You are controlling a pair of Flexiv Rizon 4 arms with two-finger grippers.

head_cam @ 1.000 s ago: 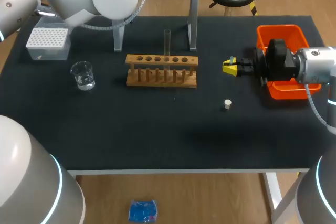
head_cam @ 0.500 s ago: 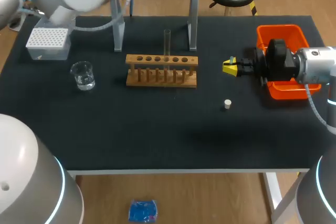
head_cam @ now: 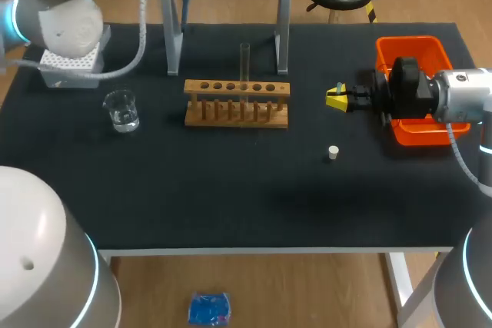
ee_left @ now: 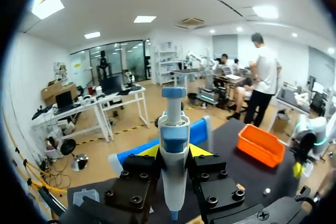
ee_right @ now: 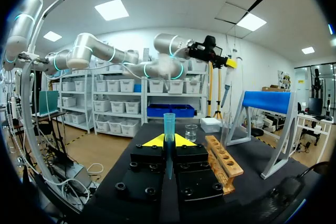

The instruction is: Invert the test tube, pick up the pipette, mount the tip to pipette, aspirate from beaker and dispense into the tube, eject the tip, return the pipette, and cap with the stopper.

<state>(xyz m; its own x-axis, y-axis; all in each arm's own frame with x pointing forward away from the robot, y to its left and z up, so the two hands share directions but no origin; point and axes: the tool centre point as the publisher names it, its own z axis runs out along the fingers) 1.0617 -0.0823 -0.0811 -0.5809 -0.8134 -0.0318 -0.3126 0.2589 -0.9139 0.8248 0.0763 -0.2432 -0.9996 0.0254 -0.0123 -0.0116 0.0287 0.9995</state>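
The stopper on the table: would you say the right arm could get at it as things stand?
Probably not yet. The stopper lies in the open near the right gripper, with nothing between them, but that gripper is shut on a pipette tip, so its fingers are not free.

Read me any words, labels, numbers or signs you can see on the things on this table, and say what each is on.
No text here can be read.
The pipette: white and blue body, no print shows.
The pipette tip: plain.
The beaker: any markings are too small to read.
The tip box, wooden rack, orange bin, stopper: no labels visible.
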